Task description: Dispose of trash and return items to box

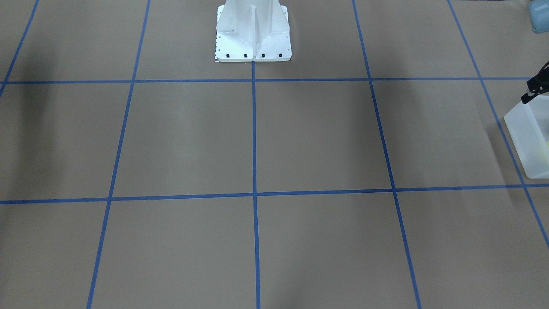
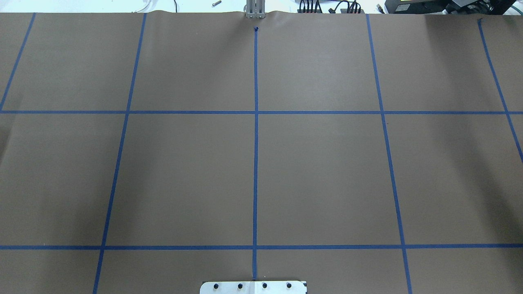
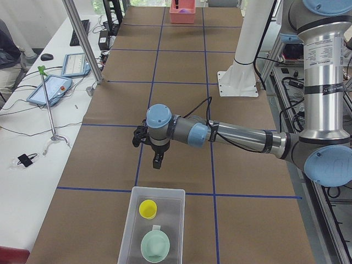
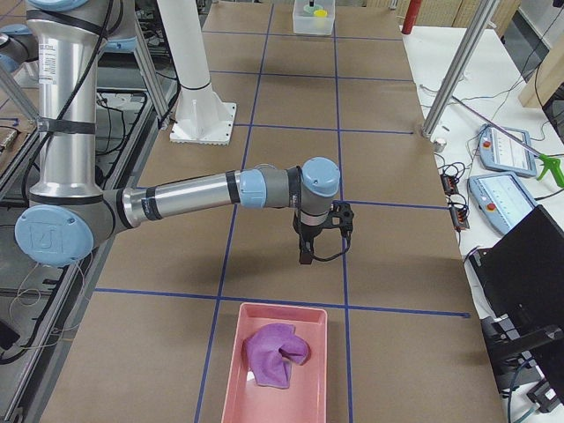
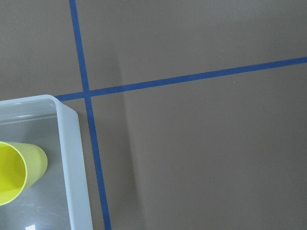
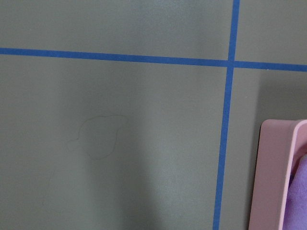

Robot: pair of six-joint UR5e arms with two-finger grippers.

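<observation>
The frosted-white box (image 3: 158,190) sits at the table's near end in the exterior left view. It holds the yellow cup (image 3: 147,209) and the mint-green bowl (image 3: 155,246). My left gripper (image 3: 157,160) hangs above the table just beyond the box, holding nothing. I cannot tell whether it is open or shut. Only its black edge (image 1: 533,88) shows in the front-facing view, over the box (image 1: 525,128). The left wrist view shows the box's corner (image 5: 72,153) and the cup (image 5: 14,172). My right gripper (image 4: 306,256) hangs above the table short of a pink tray; I cannot tell its state.
A pink tray (image 4: 231,370) holds a crumpled purple wad (image 4: 278,352) at the right end; its rim (image 6: 276,177) shows in the right wrist view. The white robot base (image 1: 253,34) stands at the middle. Tablets and aluminium posts line the operators' side.
</observation>
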